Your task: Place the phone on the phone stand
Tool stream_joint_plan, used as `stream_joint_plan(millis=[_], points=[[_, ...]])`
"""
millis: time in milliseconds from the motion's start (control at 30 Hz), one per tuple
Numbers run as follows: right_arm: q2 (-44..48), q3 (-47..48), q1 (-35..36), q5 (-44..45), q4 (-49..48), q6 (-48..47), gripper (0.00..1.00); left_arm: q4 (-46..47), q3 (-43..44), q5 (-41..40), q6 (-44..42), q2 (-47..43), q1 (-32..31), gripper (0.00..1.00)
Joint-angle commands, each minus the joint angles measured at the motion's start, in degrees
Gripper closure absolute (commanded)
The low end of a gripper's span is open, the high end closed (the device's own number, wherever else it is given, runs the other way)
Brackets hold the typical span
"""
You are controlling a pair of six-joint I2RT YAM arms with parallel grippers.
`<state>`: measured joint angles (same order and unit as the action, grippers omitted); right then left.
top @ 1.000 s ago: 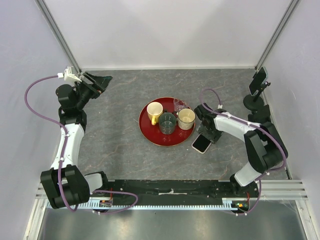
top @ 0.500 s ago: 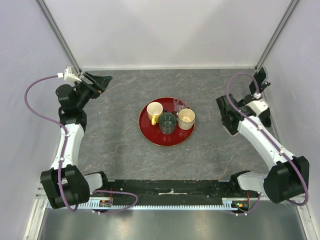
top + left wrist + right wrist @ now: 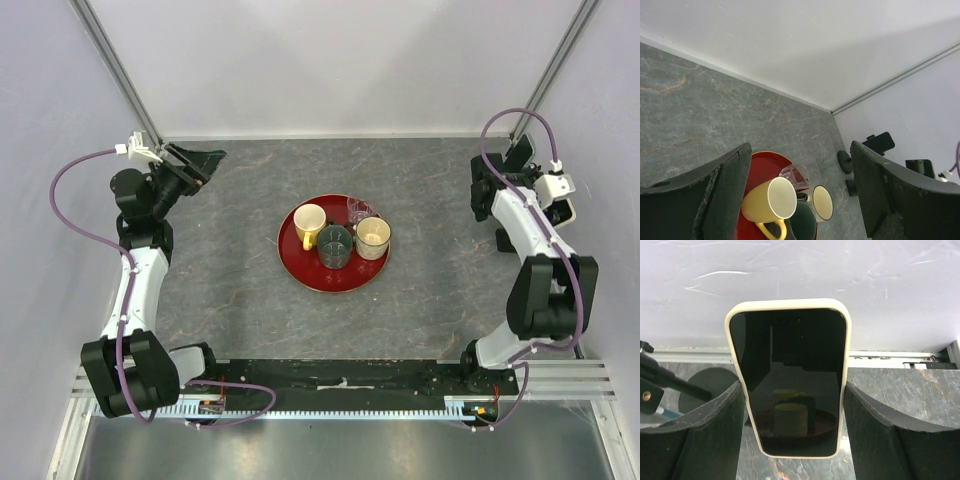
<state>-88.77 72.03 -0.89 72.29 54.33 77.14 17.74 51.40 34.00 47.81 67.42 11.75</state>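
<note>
Right gripper (image 3: 793, 410) clamped on the long edges of the cream-cased phone (image 3: 789, 375); phone upright, screen facing the wrist camera, held near the far right corner; phone stand (image 3: 705, 390) just beside it; left gripper (image 3: 800, 155) wide open, empty, raised at far left.

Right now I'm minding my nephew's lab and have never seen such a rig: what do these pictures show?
Two robot arms stand at the near edge of a table. One picture looks down from above; the other two come from a camera on each wrist. On the table sits a red tray with a yellow mug, a dark green cup, a cream cup and a clear glass. The left gripper is open and empty. The right gripper holds a phone upright by its edges; the black phone stand shows just left of it in that wrist's view.
</note>
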Motion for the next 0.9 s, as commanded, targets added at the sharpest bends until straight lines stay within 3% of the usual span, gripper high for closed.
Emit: stream_joint_plan(millis=[0, 333, 867], points=[[-4.0, 5.3, -1.0, 8.0, -3.2, 1.3, 1.0, 3.3, 1.5, 2.5, 2.5, -0.9, -0.1, 0.14], [-14.7, 9.2, -2.9, 8.6, -4.7, 4.0, 1.0, 5.0, 1.3, 3.8, 4.4, -1.3, 0.8, 0.14], [-20.6, 11.8, -3.9, 11.8, -4.8, 7.1, 1.0, 7.6, 0.5, 5.0, 6.8, -0.5, 1.9, 0.14]])
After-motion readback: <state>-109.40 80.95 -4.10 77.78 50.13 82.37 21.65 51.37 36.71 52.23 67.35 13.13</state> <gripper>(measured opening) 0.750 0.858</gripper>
